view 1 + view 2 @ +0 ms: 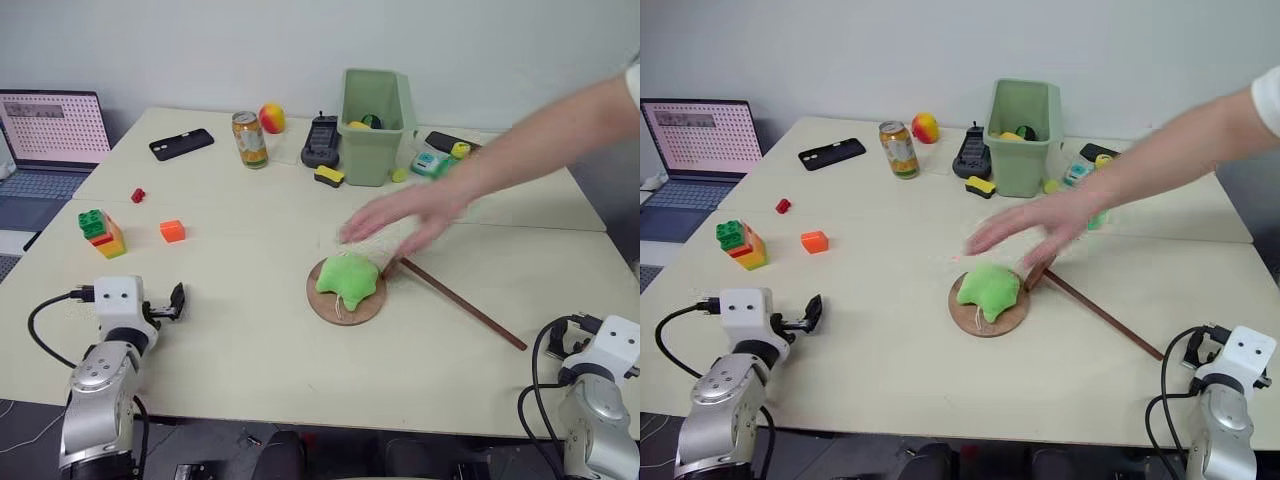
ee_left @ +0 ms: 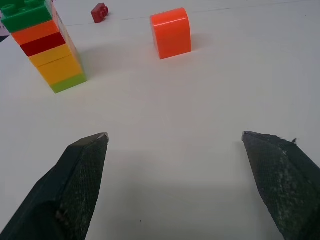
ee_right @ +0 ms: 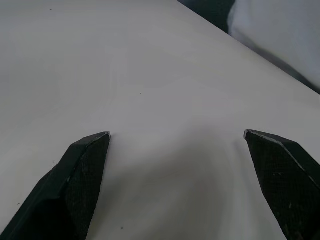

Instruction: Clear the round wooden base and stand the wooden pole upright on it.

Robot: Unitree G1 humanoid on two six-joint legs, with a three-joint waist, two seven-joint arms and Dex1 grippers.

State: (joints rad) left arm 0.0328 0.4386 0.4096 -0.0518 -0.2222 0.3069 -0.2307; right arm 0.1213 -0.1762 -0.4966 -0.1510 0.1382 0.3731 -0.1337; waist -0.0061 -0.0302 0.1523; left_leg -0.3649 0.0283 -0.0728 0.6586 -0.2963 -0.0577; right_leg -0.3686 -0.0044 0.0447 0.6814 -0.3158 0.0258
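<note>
The round wooden base [image 1: 329,309] lies flat at the table's middle. A green soft toy [image 1: 348,275] sits on it and covers most of the disc. The wooden pole [image 1: 465,305] lies flat on the table, running from the base's right edge toward the near right. A person's hand [image 1: 400,218] reaches in from the right, just above the toy and the pole's far end. My left gripper [image 2: 175,137] is open over bare table at the near left, far from the base. My right gripper [image 3: 177,134] is open over bare table near the right front edge.
A stack of coloured bricks [image 1: 103,232], an orange brick [image 1: 172,230] and a small red brick [image 1: 137,195] lie ahead of my left gripper. At the back stand a green bin [image 1: 375,125], a can [image 1: 248,138], a black phone [image 1: 181,144] and a laptop [image 1: 50,130].
</note>
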